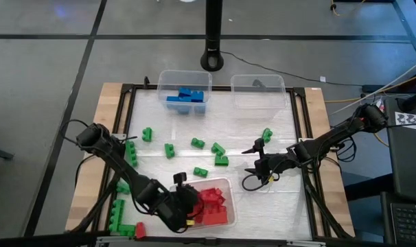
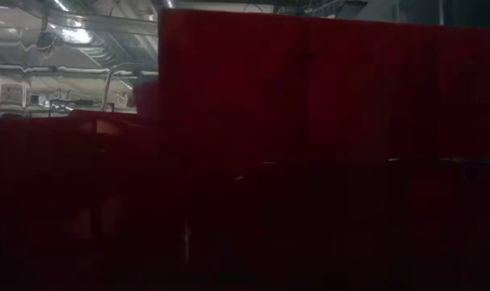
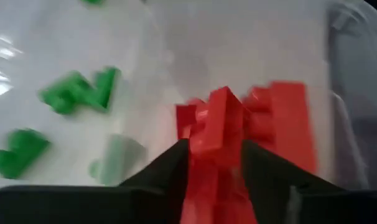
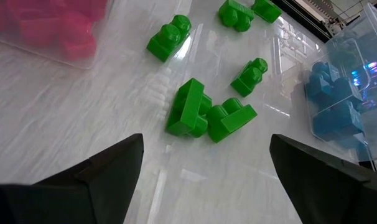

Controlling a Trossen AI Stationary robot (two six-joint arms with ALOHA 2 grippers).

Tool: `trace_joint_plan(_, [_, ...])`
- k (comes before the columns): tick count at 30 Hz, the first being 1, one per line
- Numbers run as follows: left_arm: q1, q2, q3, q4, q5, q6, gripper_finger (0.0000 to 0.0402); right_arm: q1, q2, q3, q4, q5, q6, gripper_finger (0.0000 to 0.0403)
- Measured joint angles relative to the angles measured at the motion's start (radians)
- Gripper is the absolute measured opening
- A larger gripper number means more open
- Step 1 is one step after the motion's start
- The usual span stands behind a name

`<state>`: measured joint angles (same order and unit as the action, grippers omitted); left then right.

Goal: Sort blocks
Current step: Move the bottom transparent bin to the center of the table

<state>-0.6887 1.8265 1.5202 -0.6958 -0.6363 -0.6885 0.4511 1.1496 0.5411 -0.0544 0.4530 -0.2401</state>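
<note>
Nearest us, our left gripper (image 1: 189,206) hangs over the clear plastic bin of red bricks (image 1: 225,185), its jaws either side of a red studded plastic brick (image 3: 218,124); we cannot tell whether they clench it. Our right gripper (image 1: 255,163) hovers over the glossy white tabletop (image 1: 242,130), jaws spread and empty. Green studded bricks (image 1: 219,154) lie scattered mid-table. Farthest, blue bricks (image 1: 187,96) fill one clear bin (image 1: 168,77); a second clear bin (image 1: 263,99) sits beside it.

The high view looks straight down on the whole table (image 1: 290,147). The low view sits at tabletop level, filled by a red surface pressed close. The left wrist view looks closely onto red blocks (image 3: 282,124). The right wrist view faces green blocks (image 4: 204,115), also visible from above
</note>
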Motion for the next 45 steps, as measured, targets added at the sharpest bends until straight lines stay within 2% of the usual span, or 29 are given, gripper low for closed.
trace_joint_plan(3, [0.018,-0.024,0.014,-0.006,0.132,-0.007,0.0174,0.000,0.000,0.000,0.000,0.001,0.000,0.0351])
trace_joint_plan(5, [0.016,-0.049,0.028,-0.015,0.182,-0.041,0.0189,0.000,0.000,0.000,0.000,0.001,0.000,0.0351])
trace_joint_plan(12, [-0.095,-0.133,0.071,-0.221,0.188,-0.294,0.0197,0.000,0.000,0.000,-0.002,0.003,0.000,0.0351])
trace_joint_plan(19, [-0.250,-0.131,0.070,-0.264,0.183,-0.582,0.0188,0.000,0.000,0.000,-0.002,0.003,0.000,0.0351])
trace_joint_plan(23, [-0.328,-0.103,0.066,-0.259,0.134,-0.679,0.0188,0.000,0.000,0.000,0.000,0.003,0.000,0.0351])
trace_joint_plan(28, [-0.374,-0.060,0.028,-0.228,0.013,-0.675,0.0188,0.000,0.000,0.000,0.001,0.010,0.000,0.0351])
trace_joint_plan(33, [-0.338,-0.015,0.024,-0.249,-0.181,-0.655,0.0188,0.000,0.000,0.000,0.001,0.010,0.000,0.0351])
trace_joint_plan(35, [-0.300,-0.002,0.024,-0.243,-0.196,-0.578,0.0188,0.000,0.000,0.000,0.001,0.010,0.000,0.0351])
trace_joint_plan(37, [-0.267,0.009,0.024,-0.183,-0.149,-0.462,0.0188,0.000,0.000,0.000,0.001,0.010,0.000,0.0351])
trace_joint_plan(40, [-0.236,0.029,0.024,-0.081,-0.008,-0.322,0.0188,0.000,0.000,0.000,0.001,0.010,-0.001,0.0351])
trace_joint_plan(42, [-0.230,0.037,0.035,-0.083,0.091,-0.344,0.0188,0.000,0.000,0.000,0.001,0.010,0.000,0.0351])
trace_joint_plan(45, [-0.244,0.033,0.046,-0.111,0.196,-0.493,0.0188,0.000,0.000,0.000,-0.001,0.010,0.000,0.0351])
